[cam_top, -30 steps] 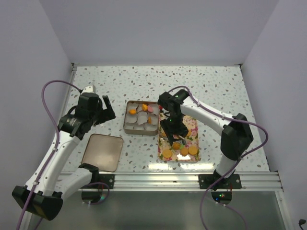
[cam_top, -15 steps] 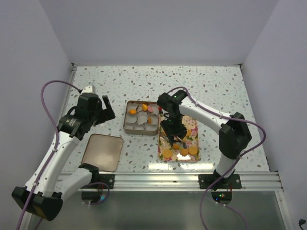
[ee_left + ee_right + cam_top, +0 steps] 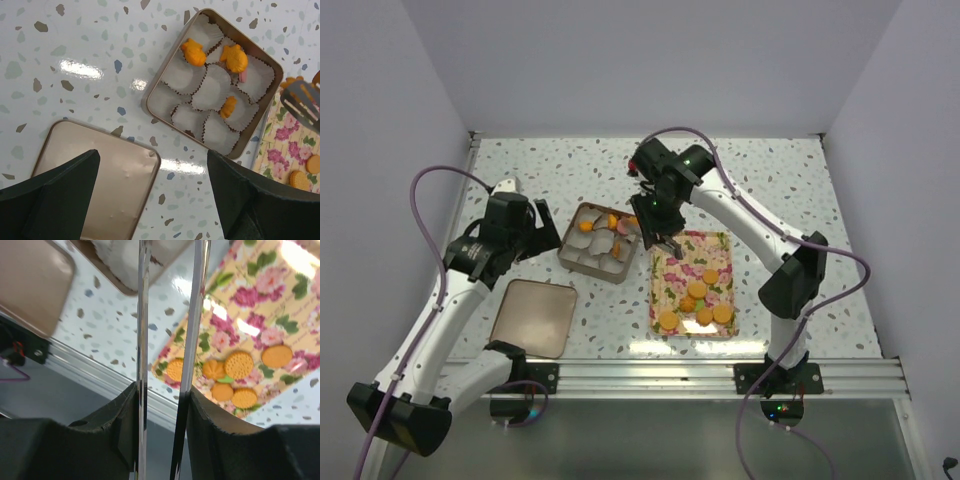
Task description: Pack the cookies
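Note:
Several round orange cookies (image 3: 698, 305) lie at the near end of the floral tray (image 3: 725, 245); they also show in the right wrist view (image 3: 239, 364). A gold tin (image 3: 567, 250) of white paper cups holds three orange cookies (image 3: 193, 52) and a pink one (image 3: 243, 76). My right gripper (image 3: 655, 225) is shut on metal tongs (image 3: 142, 315) and hovers at the tin's right edge. The tong tips are cut off in the right wrist view, so I cannot tell whether they hold anything. My left gripper (image 3: 153, 155) is open and empty above the table, left of the tin.
The tin's flat gold lid (image 3: 533, 318) lies at the near left, also in the left wrist view (image 3: 90, 185). The metal rail (image 3: 650, 378) runs along the table's near edge. White walls enclose the speckled table on three sides.
My right gripper has moved with the tongs from over the tray's cookies back and left to the tin's right edge. The tin has slid left and turned. The left arm barely moved.

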Robot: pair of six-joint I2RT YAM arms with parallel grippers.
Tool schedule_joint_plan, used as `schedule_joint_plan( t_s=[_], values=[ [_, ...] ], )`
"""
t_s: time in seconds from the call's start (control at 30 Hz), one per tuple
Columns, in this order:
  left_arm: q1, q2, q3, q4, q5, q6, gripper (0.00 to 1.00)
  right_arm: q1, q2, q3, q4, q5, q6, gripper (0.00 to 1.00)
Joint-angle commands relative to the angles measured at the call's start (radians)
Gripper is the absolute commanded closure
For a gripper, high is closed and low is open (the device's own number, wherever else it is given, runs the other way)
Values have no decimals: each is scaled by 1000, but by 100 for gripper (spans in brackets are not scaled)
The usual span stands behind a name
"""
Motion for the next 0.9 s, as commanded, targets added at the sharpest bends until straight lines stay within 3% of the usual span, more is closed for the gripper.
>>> schedule_joint_plan(
  t_s=[0.0,0.37,0.7,0.87],
  values=[
    [5,10,34,29,-1,24,6,5,42,135,-229,-43,28,65],
    [5,49,74,23,-1,61,6,68,183,328,-220,-123,68,65],
    [6,47,91,-2,-14,82,6,82,211,204,-109,-141,77,64],
    [6,36,88,-8,-12,82,6,82,239,210,-97,-128,77,56]
  ],
)
